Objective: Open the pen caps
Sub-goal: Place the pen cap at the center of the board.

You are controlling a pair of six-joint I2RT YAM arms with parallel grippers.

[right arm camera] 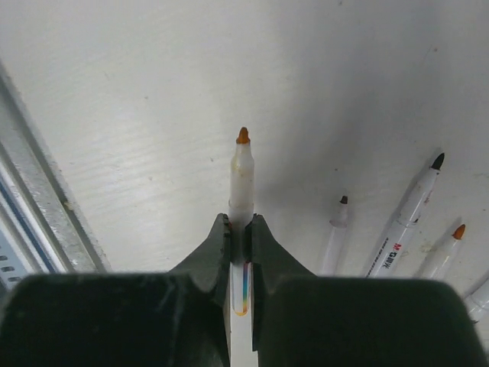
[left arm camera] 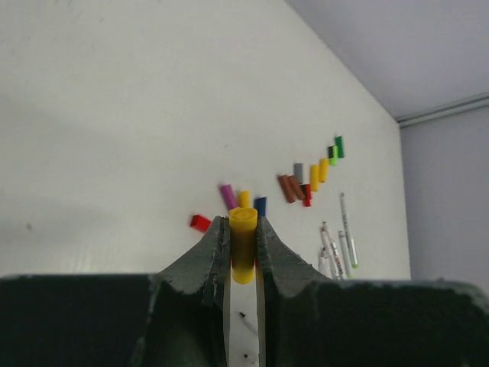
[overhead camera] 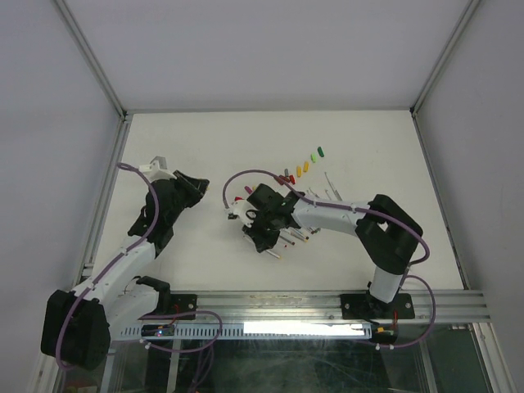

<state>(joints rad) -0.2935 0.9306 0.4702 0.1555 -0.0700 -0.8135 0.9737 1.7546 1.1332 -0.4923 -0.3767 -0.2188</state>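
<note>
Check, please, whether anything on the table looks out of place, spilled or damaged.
Nothing stands out. The loose caps lie in a rough line on the table, the uncapped pens beside them; no spilled ink or breakage shows.

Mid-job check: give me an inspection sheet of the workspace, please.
Surface: white table, small dark specks and faint smudges seen.
Job's things: loose caps lying in a row; uncapped pens beside them.
Clutter: nothing seen.
Grippers: left gripper shut on a yellow cap; right gripper shut on an orange-tipped pen.
Cables: purple cables looped along both arms.
Surroundings: white walls, metal frame, rail at the near edge.
</note>
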